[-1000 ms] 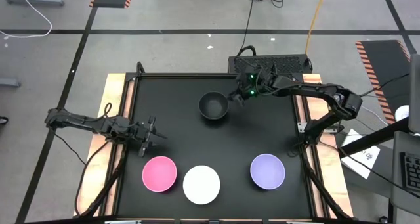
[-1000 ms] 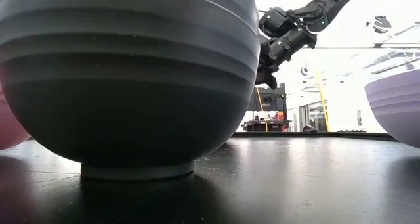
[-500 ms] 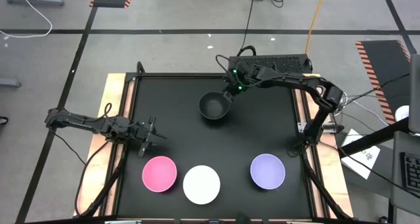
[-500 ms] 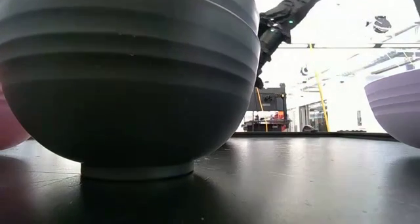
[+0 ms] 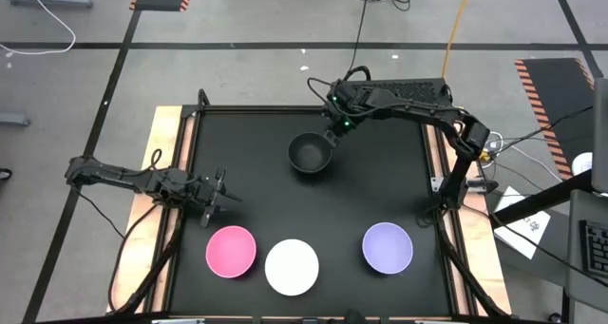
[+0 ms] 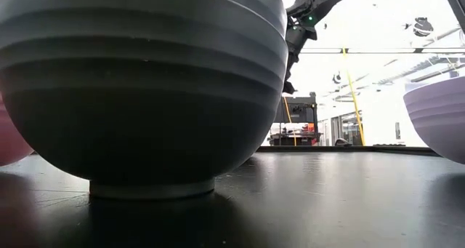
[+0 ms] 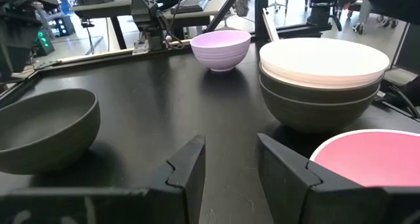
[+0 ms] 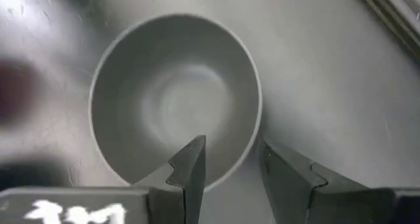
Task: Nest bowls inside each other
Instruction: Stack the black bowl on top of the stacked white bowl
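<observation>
Worktop (image 5: 247,153) black, broad bare middle. Near edge: pink bowl (image 5: 231,251), white bowl (image 5: 292,266), lavender bowl (image 5: 388,247). Black bowl (image 5: 309,153) toward far edge; right pincer (image 5: 332,136) released, hovering above it. Left pincer (image 5: 220,193) released, empty, by left edge. No legible writing.

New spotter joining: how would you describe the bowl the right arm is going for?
On the black table, skip the near row of pink, white and purple bowls. It is the black bowl alone toward the far edge, under the right end effector, the only bowl standing apart.
</observation>
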### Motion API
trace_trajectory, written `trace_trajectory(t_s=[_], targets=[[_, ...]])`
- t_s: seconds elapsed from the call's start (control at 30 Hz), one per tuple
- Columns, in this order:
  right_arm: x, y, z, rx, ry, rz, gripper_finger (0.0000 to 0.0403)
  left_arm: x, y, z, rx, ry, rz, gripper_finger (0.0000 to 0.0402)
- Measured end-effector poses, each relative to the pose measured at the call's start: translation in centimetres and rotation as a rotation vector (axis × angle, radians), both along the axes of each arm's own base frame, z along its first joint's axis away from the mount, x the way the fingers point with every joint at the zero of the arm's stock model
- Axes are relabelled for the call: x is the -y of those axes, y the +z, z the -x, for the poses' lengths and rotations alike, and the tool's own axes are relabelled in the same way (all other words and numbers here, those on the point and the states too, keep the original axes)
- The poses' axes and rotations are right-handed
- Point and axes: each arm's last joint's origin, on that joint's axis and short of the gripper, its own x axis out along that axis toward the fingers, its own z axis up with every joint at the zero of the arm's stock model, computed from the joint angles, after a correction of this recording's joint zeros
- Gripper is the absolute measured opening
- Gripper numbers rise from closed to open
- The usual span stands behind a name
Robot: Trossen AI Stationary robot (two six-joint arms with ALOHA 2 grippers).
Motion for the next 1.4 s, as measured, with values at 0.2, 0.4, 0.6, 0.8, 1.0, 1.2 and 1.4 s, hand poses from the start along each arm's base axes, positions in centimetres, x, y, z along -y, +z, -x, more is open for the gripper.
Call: trace_trajectory(t_s=[0.2, 0.4, 0.6, 0.8, 1.0, 1.2, 1.4], targets=[[0.0, 0.0, 0.0, -0.004, -0.023, -0.019, 0.0130, 0.0, 0.0, 0.0, 0.000, 0.000, 0.000, 0.0136], [0.1, -0.3, -0.1, -0.002, -0.048, -0.037, 0.0130, 0.0, 0.0, 0.0, 0.000, -0.001, 0.000, 0.0136], [0.3, -1.2, -0.7, 0.009, -0.061, -0.102, 0.0131, 0.0, 0.0, 0.0, 0.003, -0.005, -0.008, 0.0136], [0.6, -3.4, -0.9, -0.069, -0.084, -0.155, 0.0131, 0.0, 0.0, 0.0, 0.007, -0.015, -0.017, 0.0136], [0.8, -5.1, -1.2, -0.118, -0.088, -0.183, 0.0131, 0.1, 0.0, 0.0, 0.010, -0.022, -0.024, 0.0136], [0.8, -5.2, -1.3, -0.120, -0.081, -0.180, 0.0131, 0.1, 0.0, 0.0, 0.011, -0.023, -0.027, 0.0136], [0.8, -5.2, -1.3, -0.119, -0.041, -0.160, 0.0129, 0.0, 0.0, 0.0, 0.013, -0.024, -0.036, 0.0136]])
